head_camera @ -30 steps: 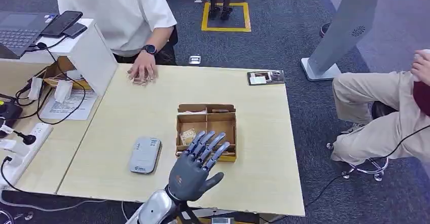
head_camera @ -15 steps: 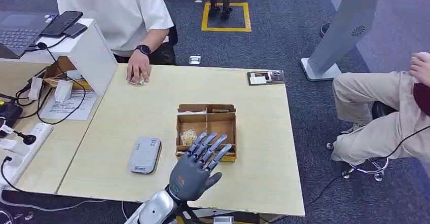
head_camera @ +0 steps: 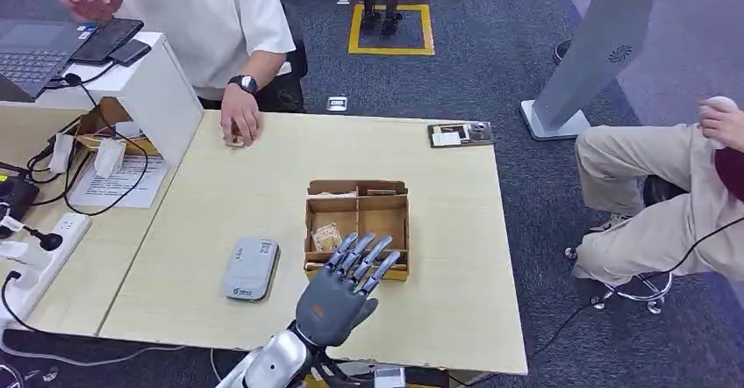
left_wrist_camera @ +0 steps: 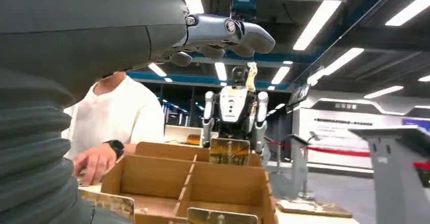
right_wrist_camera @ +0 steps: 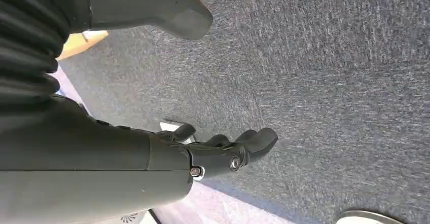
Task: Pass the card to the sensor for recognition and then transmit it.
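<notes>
A brown cardboard box with compartments stands in the middle of the table, and a small card lies in its near left compartment. The grey sensor lies flat to the left of the box. My left hand hovers at the box's near edge with its fingers spread and nothing in it. The left wrist view has the fingers stretched above the box, where a card stands upright. My right hand hangs over the carpet, its fingers loosely bent and holding nothing.
A person in a white shirt sits at the far side with one hand on the table. At the left are a white stand, a laptop, cables and a power strip. Another person sits at the right.
My left hand has drawn back a little toward the table's near edge, still spread. The person's hand on the table shifted slightly, and their other hand rose near the phones.
</notes>
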Available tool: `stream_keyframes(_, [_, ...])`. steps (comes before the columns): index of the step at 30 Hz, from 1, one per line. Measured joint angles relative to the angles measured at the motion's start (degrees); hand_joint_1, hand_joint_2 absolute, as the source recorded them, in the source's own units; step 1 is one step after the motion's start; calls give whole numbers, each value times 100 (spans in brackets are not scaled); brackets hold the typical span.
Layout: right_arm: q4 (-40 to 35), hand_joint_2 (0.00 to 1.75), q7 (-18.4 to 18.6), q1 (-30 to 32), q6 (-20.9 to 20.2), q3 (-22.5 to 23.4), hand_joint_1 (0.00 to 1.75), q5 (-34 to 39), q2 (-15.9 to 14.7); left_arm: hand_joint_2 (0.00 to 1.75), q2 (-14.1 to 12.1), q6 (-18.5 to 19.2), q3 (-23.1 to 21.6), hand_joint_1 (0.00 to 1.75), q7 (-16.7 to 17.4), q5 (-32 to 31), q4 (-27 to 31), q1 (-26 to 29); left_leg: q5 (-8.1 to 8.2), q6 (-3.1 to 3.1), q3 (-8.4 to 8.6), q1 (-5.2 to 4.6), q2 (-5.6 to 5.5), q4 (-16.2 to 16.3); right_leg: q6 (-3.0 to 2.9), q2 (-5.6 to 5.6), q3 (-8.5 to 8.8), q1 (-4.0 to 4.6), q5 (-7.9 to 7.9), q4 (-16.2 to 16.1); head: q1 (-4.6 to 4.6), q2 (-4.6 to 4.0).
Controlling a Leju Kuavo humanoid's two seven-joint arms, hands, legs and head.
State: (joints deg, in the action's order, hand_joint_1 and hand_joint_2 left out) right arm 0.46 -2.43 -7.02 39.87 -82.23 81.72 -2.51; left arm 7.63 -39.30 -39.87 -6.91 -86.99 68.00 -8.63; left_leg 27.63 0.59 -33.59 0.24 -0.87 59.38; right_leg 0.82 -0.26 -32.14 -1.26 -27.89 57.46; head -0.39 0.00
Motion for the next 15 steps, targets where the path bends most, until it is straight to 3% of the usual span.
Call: stream_keyframes(15, [0, 175, 48, 2, 0, 0, 0, 68, 0, 175, 7, 242, 0, 0, 447, -159, -352, -105, 0, 0, 0, 0, 0, 0, 0, 0, 0, 0, 0, 0, 0, 0])
